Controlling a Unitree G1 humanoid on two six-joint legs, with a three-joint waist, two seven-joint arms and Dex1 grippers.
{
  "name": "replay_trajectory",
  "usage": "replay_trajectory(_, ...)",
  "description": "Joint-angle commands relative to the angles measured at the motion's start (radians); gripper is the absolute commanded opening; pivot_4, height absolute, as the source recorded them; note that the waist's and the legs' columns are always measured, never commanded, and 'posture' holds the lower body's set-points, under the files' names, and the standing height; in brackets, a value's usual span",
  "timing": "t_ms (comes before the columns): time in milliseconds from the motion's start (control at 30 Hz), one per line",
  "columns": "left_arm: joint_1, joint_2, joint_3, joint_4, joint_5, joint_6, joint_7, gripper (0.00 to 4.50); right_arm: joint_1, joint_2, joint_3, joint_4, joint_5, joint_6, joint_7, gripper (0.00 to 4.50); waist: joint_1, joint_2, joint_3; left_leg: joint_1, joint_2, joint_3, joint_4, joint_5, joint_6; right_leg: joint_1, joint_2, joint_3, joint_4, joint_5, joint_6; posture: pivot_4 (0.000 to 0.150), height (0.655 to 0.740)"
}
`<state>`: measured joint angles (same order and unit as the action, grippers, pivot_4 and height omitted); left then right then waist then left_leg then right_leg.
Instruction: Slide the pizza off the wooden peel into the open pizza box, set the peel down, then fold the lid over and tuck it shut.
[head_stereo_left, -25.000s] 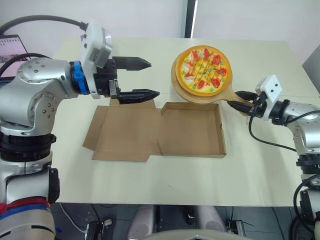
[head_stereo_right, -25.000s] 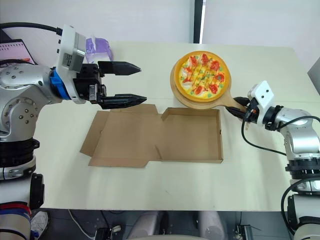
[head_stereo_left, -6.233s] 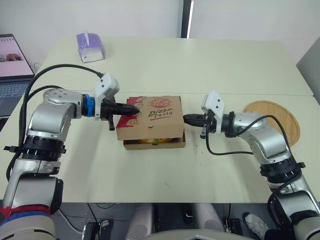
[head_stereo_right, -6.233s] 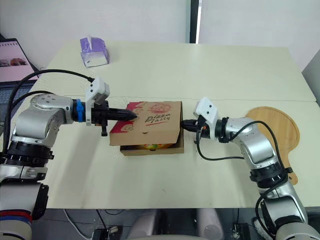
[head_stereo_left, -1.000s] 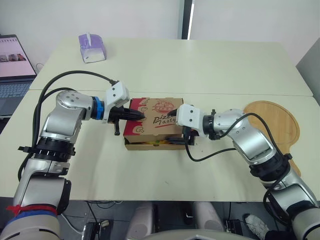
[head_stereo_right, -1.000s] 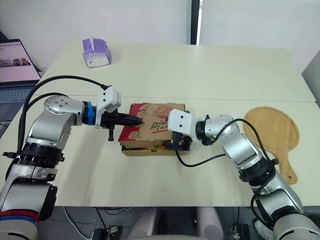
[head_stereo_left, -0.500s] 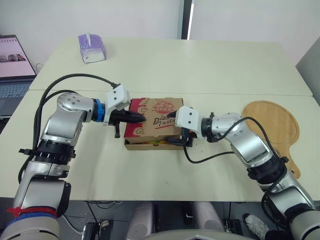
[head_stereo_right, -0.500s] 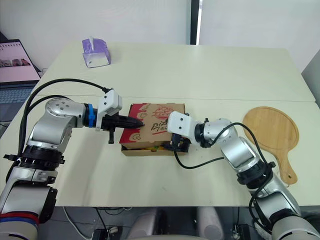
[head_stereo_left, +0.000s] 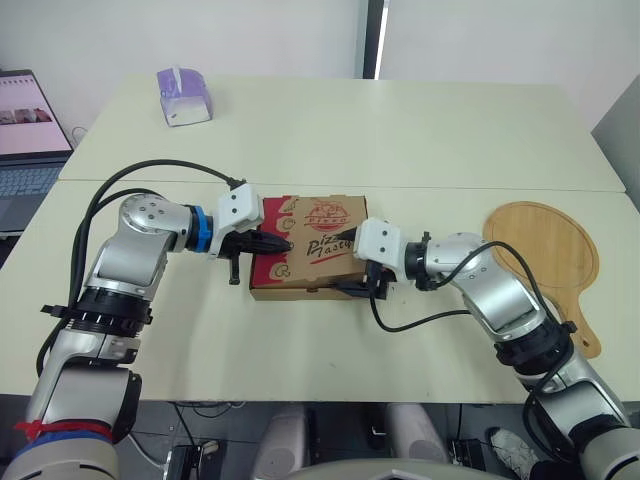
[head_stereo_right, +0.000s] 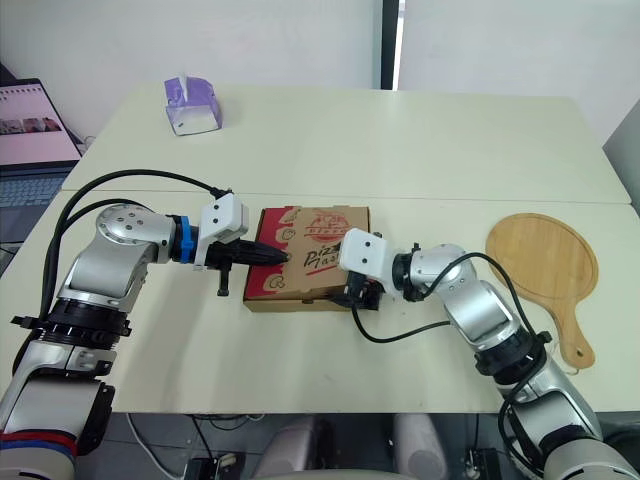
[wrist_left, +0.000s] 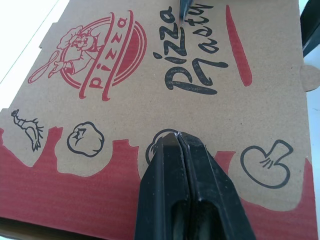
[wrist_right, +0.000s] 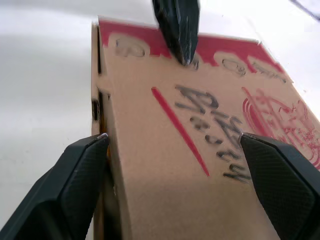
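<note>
The pizza box (head_stereo_left: 310, 215) lies mid-table, its printed lid folded down flat and the pizza hidden inside. My left gripper (head_stereo_left: 284, 243) is shut, its fingertips (wrist_left: 177, 137) pressing on the lid's left part by the red band. My right gripper (head_stereo_left: 352, 266) stands open at the box's right front corner; one finger (wrist_right: 75, 170) is beside the front wall and the other (wrist_right: 280, 170) is over the lid. The wooden peel (head_stereo_left: 545, 255) lies bare on the table to the right, apart from both grippers.
A purple tissue box (head_stereo_left: 181, 95) stands at the far left of the table (head_stereo_left: 420, 130). A laptop (head_stereo_left: 30, 130) sits off the table's left edge. A seam runs across the table behind the pizza box.
The lid has sunk flatter and the front gap that showed the pizza has closed. My right gripper has shifted slightly at the right front corner. My left gripper stays pressed on the lid.
</note>
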<state>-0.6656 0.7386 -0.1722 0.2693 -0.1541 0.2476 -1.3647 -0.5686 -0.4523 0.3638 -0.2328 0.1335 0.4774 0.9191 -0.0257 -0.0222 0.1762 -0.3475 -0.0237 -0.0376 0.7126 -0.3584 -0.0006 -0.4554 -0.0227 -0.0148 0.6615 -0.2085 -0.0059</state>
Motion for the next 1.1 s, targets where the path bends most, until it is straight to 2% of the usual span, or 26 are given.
replay_trajectory(33, -0.018, 0.001, -0.005, 0.004, 0.009, -0.012, -0.003, 0.0, -0.007, -0.071, -0.157, -0.113, 0.164, 0.044, 0.092, 4.47, 0.003, 0.0, 0.0, 0.0, 0.0, 0.0, 0.0, 0.0, 0.0, 0.0, 0.0, 0.0, 0.0, 0.0, 0.0, 0.15, 0.74)
replay_trajectory(100, -0.024, 0.001, -0.003, 0.008, 0.007, -0.012, -0.003, 0.0, -0.006, -0.114, -0.207, -0.115, 0.214, 0.066, 0.118, 4.47, 0.006, 0.0, 0.0, 0.0, 0.0, 0.0, 0.0, -0.002, 0.003, 0.001, 0.0, -0.001, -0.001, 0.0, 0.0, 0.15, 0.74)
replay_trajectory(167, -0.029, 0.0, -0.002, 0.013, 0.006, -0.012, -0.004, 0.0, 0.004, -0.178, -0.231, -0.089, 0.217, 0.061, 0.149, 3.9, 0.008, 0.0, 0.0, 0.0, 0.0, 0.0, 0.0, -0.002, 0.003, 0.002, 0.0, -0.001, -0.002, 0.0, 0.0, 0.15, 0.74)
replay_trajectory(333, -0.038, -0.002, 0.001, 0.022, 0.004, -0.014, -0.004, 0.0, 0.062, -0.3, -0.187, 0.032, 0.092, -0.097, 0.184, 2.12, 0.009, 0.0, 0.0, 0.0, 0.0, 0.0, 0.0, -0.002, 0.003, 0.002, 0.0, -0.001, -0.001, 0.0, 0.0, 0.15, 0.74)
replay_trajectory(533, -0.04, -0.001, 0.001, 0.027, 0.004, -0.017, -0.005, 0.0, 0.107, -0.271, -0.117, 0.074, 0.03, -0.171, 0.174, 0.02, 0.007, 0.0, 0.0, 0.001, 0.001, 0.002, 0.0, -0.002, 0.003, 0.001, 0.0, 0.001, 0.0, 0.0, 0.0, 0.15, 0.74)
replay_trajectory(833, -0.045, -0.003, -0.004, 0.036, 0.008, -0.022, -0.005, 0.0, 0.088, -0.154, -0.083, 0.021, 0.055, -0.095, 0.143, 0.02, 0.009, 0.0, 0.0, 0.001, 0.0, 0.001, 0.0, -0.001, 0.003, 0.001, 0.0, 0.001, 0.0, 0.0, 0.0, 0.15, 0.74)
replay_trajectory(1100, -0.045, -0.01, -0.007, 0.038, 0.013, -0.023, -0.006, 0.0, 0.097, -0.139, -0.081, -0.001, 0.045, -0.073, 0.134, 0.02, 0.008, 0.0, 0.0, 0.001, 0.0, 0.001, 0.0, -0.001, 0.003, 0.001, 0.0, 0.0, 0.0, 0.0, 0.0, 0.15, 0.74)
